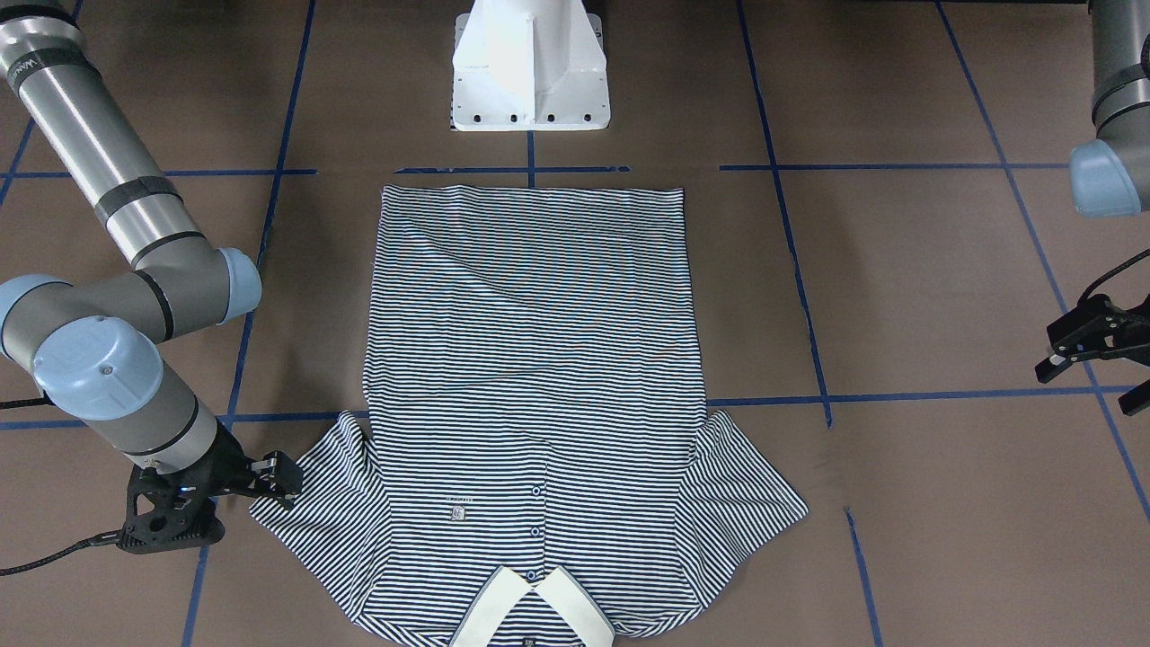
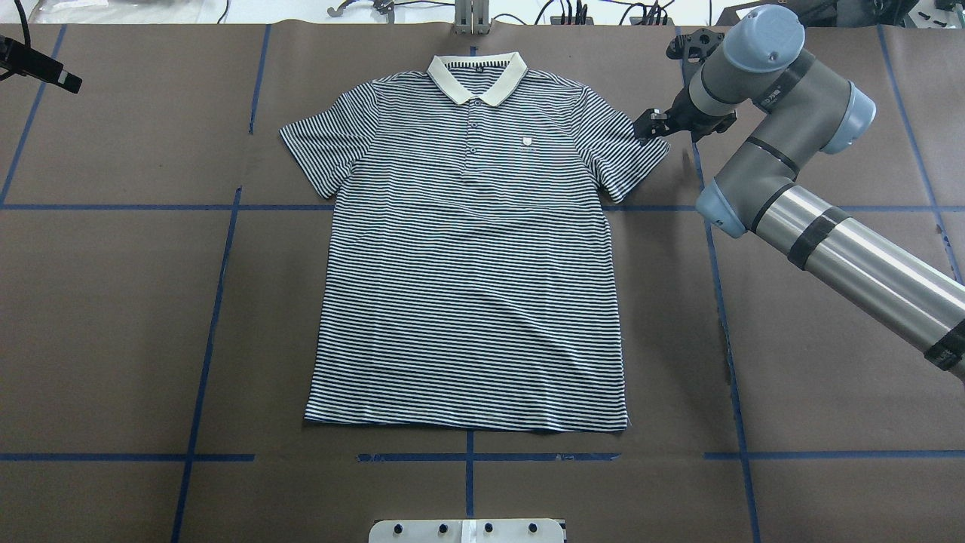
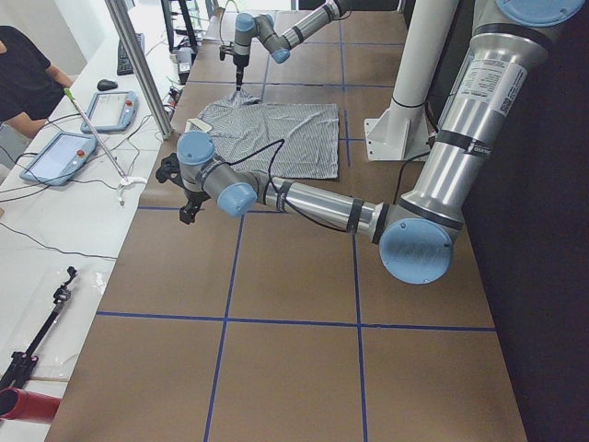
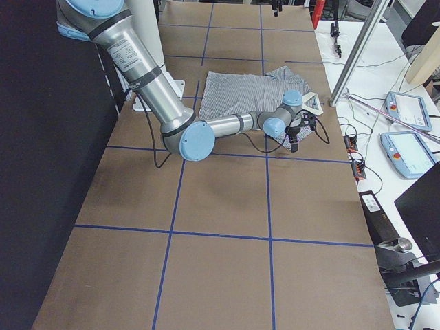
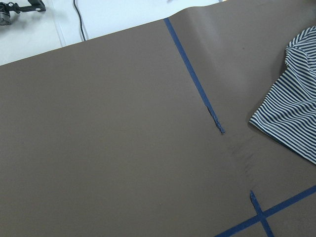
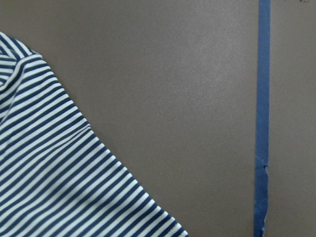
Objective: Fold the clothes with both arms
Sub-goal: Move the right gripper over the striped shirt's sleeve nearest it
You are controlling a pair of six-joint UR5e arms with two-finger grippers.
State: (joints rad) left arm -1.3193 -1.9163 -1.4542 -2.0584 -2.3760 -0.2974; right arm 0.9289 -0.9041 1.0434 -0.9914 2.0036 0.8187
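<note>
A: Right pincer (image 1: 286, 481), front view: at eight o'clock of the shirt (image 1: 535, 359), tips just at the sleeve (image 1: 332, 485) edge. Its jaws are apart.
B: And the left pincer (image 1: 1084, 391)?
A: At three o'clock, well apart from the cloth, jaws spread, holding nothing. The shirt lies flat and face up, collar (image 1: 575, 615) at six, hem toward the pedestal (image 1: 530, 72) at twelve. The logo (image 1: 457, 512) has lettering too small to read, and the writing on the right arm (image 1: 117, 180) is cut off.
B: Overhead?
A: Collar at twelve there. Table shows (image 2: 113, 302) on every side of the shirt. The right arm comes in from four o'clock.
B: The side views?
A: From the left end, a person (image 3: 23, 78) at ten o'clock and two tablets (image 3: 110, 110) on a white bench (image 3: 55, 239) along the table. The left arm (image 3: 479, 101) has a label, illegible.
B: Wrist cameras?
A: Left: the other sleeve (image 5: 291, 98) at three, open table elsewhere. Right: sleeve at seven, tape (image 6: 261, 98) at three.
</note>
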